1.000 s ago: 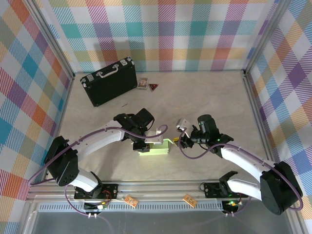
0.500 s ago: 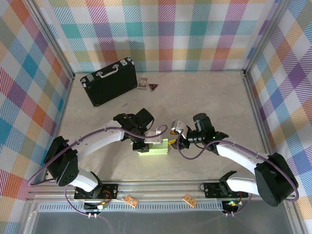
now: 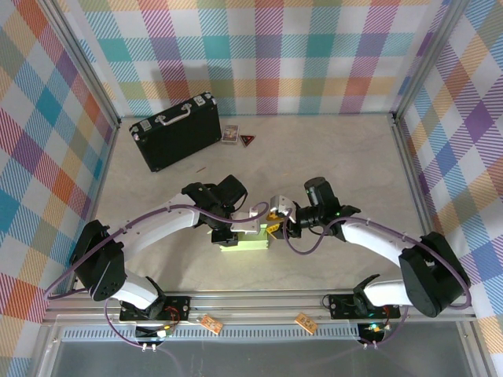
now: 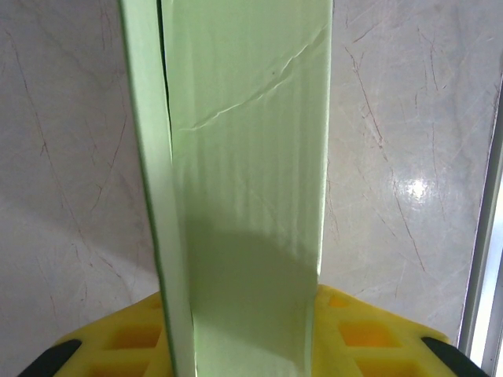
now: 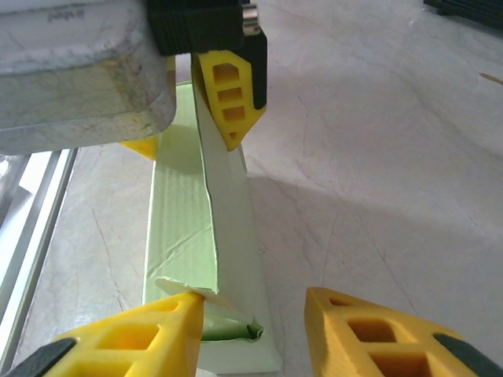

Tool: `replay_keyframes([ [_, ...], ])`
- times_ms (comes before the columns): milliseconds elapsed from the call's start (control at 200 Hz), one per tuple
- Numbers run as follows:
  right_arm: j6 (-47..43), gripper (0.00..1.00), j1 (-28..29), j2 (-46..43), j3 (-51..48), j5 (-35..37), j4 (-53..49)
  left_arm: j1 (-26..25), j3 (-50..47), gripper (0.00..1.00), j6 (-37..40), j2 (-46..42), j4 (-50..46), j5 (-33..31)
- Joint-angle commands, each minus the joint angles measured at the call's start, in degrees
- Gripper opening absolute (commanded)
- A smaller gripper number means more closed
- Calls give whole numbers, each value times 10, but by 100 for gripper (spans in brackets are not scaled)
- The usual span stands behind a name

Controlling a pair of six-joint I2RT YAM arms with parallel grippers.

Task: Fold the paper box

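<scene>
Right tool [image 5: 251, 305] low, astride paper box [image 5: 233, 228]

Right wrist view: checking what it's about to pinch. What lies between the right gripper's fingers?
In the right wrist view: the crumpled near end of the paper box, close to one finger; bare table before the other.

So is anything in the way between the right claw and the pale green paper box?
Nothing visible is. The right gripper, its yellow fingers open, sits astride the near end of the pale green card paper box, and the left gripper clamps the far end.
</scene>
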Motion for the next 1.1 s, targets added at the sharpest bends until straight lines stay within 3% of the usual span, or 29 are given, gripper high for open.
replay_keyframes([
  [0, -28, 37, 12, 16, 26, -59, 13, -6, -10, 31, 5, 15, -13, 23],
  [340, -46, 28, 12, 29, 28, -76, 26, -7, -7, 31, 4, 12, -14, 29],
  [505, -57, 13, 13, 36, 36, -86, 26, -7, -9, 31, 4, 9, -14, 34],
  [600, -61, 0, 12, 43, 45, -92, 18, -6, -8, 32, 5, 10, -14, 34],
  [880, -63, 0, 12, 38, 50, -95, 16, -7, -8, 31, 4, 8, -14, 34],
  [975, -67, 17, 12, 45, 52, -94, 3, -6, -9, 31, 5, 7, -14, 34],
  [1095, -82, 19, 12, 55, 57, -80, -21, -8, -10, 31, 5, 5, -14, 34],
])
